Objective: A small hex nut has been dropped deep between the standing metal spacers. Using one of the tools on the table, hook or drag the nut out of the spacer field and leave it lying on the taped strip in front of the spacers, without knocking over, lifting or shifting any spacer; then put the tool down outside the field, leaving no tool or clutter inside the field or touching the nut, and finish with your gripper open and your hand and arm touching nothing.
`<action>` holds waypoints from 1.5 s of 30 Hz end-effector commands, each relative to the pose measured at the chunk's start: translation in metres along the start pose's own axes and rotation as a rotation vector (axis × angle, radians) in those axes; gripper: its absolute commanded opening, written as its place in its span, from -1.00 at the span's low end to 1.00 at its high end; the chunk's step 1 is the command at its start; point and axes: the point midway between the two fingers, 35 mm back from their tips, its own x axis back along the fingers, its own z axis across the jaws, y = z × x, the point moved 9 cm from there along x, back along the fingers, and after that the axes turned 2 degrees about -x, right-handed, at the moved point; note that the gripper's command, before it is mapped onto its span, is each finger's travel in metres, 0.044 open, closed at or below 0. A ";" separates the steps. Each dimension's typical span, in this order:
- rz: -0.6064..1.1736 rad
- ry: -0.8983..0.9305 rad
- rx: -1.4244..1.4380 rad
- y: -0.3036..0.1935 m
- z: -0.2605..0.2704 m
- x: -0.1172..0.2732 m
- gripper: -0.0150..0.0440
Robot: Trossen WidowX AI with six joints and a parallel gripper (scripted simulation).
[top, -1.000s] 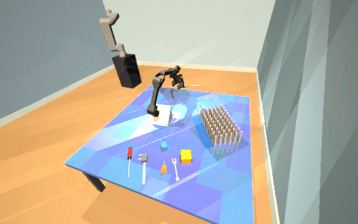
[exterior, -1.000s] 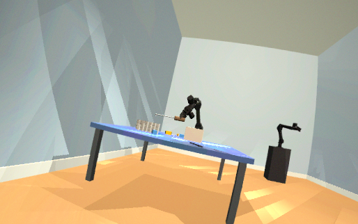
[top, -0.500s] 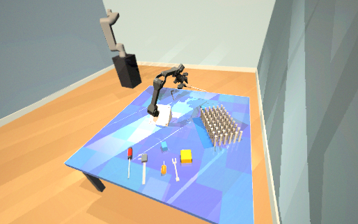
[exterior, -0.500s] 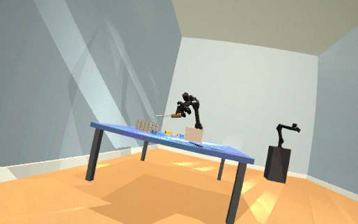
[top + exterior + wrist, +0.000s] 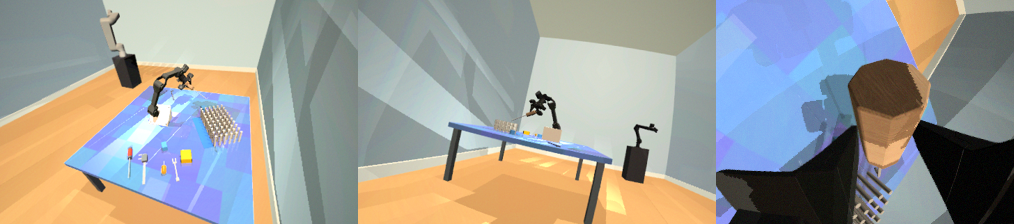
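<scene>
My gripper (image 5: 187, 84) (image 5: 535, 111) (image 5: 884, 128) is shut on the brown wooden handle (image 5: 531, 113) (image 5: 888, 122) of a tool, held high above the table's far side. Its thin metal rod (image 5: 201, 94) (image 5: 519, 117) slopes down towards the spacer side; whether its tip reaches over the field is unclear. The metal spacers (image 5: 215, 140) (image 5: 506, 126) stand in several rows, apparently upright; some show below the handle in the wrist view. The blue taped strip (image 5: 203, 133) runs along the field's near-base side. The nut cannot be made out.
A red-handled screwdriver (image 5: 129, 153), a grey-headed tool (image 5: 144, 158), a small orange-handled tool (image 5: 164, 170), a fork-ended tool (image 5: 176, 170), a yellow block (image 5: 186, 156) (image 5: 526, 132) and a light-blue cube (image 5: 164, 145) lie on the table. A thin dark tool (image 5: 172, 94) lies near the far edge.
</scene>
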 end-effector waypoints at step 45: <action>-0.038 0.049 -1.660 -0.176 0.041 0.050 -0.49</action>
